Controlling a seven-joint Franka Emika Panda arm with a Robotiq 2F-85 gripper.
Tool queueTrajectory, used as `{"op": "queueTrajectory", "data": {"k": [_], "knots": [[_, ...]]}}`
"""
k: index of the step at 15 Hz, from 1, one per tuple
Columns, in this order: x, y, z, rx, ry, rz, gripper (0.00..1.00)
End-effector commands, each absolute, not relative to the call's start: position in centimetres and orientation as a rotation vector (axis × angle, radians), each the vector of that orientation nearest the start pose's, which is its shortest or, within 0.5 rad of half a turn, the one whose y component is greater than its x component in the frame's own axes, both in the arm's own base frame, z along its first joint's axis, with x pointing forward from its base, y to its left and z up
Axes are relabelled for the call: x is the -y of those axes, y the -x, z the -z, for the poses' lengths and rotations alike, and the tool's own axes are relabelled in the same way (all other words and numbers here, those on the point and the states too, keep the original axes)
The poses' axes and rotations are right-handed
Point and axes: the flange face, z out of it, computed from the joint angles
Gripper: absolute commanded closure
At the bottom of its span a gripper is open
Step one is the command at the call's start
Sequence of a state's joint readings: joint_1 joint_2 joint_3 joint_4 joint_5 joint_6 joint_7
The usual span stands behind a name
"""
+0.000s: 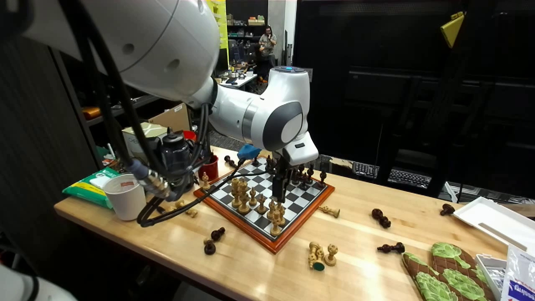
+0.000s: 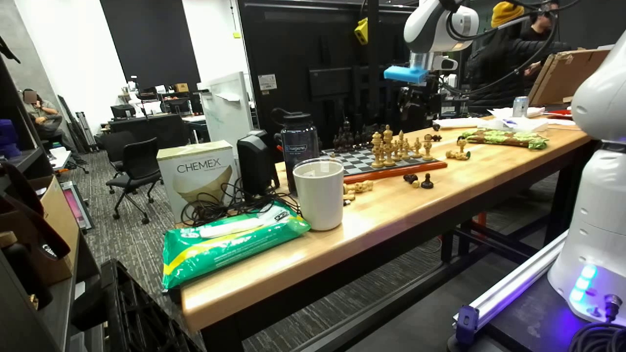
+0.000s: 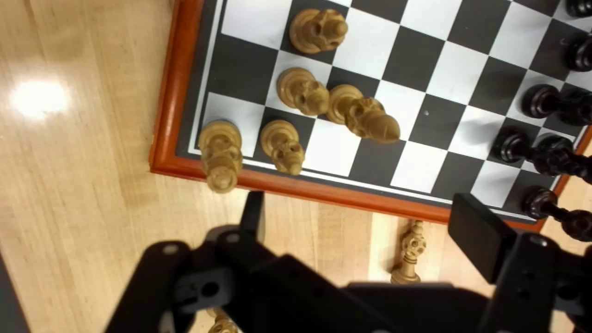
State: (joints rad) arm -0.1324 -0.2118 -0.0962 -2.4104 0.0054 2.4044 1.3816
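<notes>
My gripper [image 3: 370, 226] is open and empty, its black fingers spread wide above the chessboard's edge. It shows over the board in an exterior view [image 1: 281, 188] and also in an exterior view [image 2: 419, 103]. The chessboard [image 3: 347, 196] has a red-brown wooden rim. A light wooden piece [image 3: 410, 254] lies on its side on the table beside the rim, seen between the fingers; its base is partly hidden by the gripper. Upright light pieces stand near one corner, including a corner piece [image 3: 220, 152] near the left finger. Several dark pieces [image 3: 513, 145] stand at the far side.
Fallen light pieces [image 1: 318, 256] and dark pieces [image 1: 391, 248] lie about the table. A white mug [image 2: 319, 198], green packet [image 2: 234, 247], dark bottle [image 2: 299, 142] and Chemex box [image 2: 198, 178] stand at one end. Oven mitts [image 1: 453, 274] and a white tray [image 1: 497, 221] are opposite.
</notes>
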Motion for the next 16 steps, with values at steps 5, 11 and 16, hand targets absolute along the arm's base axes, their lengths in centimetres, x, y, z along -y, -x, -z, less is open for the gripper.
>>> {"op": "queueTrajectory", "data": {"k": [5, 11, 16], "knots": [[10.8, -46.0, -45.2, -1.989, 2.149, 0.228, 0.0], [10.2, -44.2, -47.5, -1.77, 2.358, 0.142, 0.0], [8.5, -42.0, -48.7, -1.51, 2.613, -0.067, 0.0]]}}
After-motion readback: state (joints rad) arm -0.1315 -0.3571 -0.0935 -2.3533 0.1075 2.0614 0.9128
